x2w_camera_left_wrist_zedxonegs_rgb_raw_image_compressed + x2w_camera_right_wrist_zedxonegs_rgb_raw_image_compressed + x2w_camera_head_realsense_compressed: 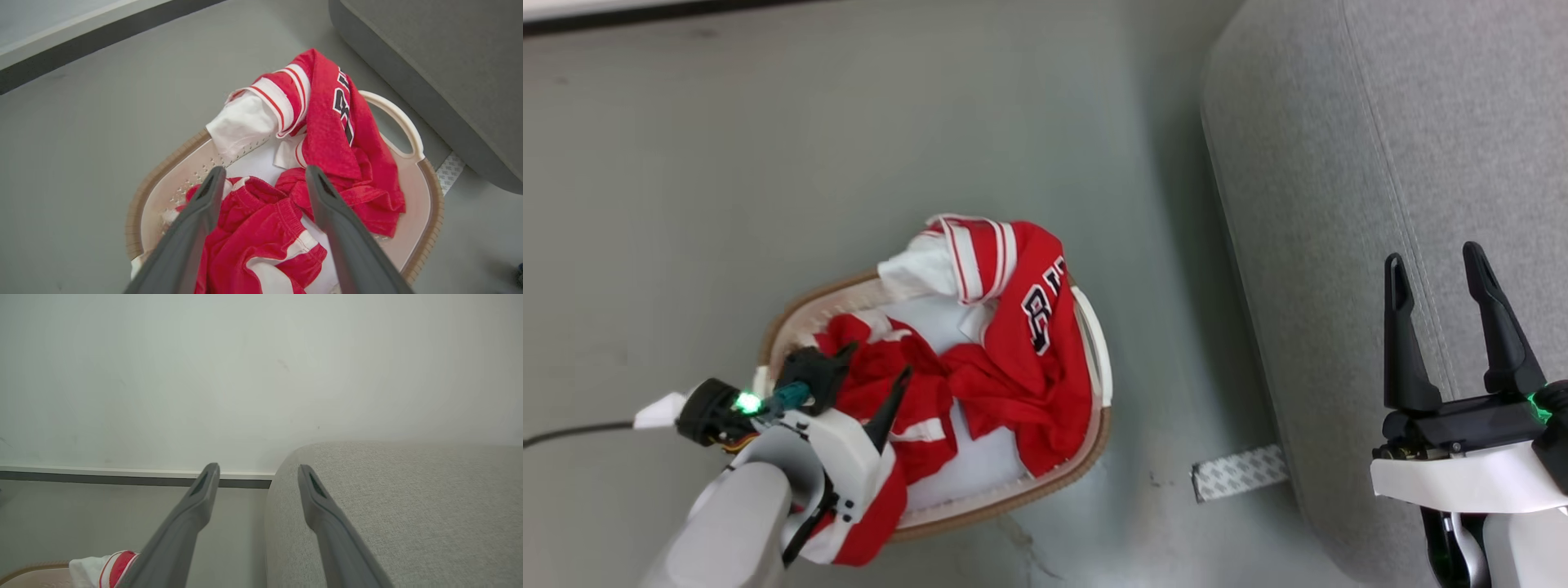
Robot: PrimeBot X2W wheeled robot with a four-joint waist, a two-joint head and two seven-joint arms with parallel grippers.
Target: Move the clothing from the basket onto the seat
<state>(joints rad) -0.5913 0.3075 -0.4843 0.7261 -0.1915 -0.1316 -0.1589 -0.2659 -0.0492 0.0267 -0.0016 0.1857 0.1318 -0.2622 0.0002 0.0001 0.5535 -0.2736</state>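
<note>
Head view shows tape strip [1240, 482] between basket [1013, 502] and seat [1339, 163], left pincer [878, 361] and right pincer [1435, 257] gaping wide.

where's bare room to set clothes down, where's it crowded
Bare: the seat top by the right gripper, and the floor between basket and seat, bar a tape strip. Crowded: the basket, heaped with clothing under the open left gripper.
</note>
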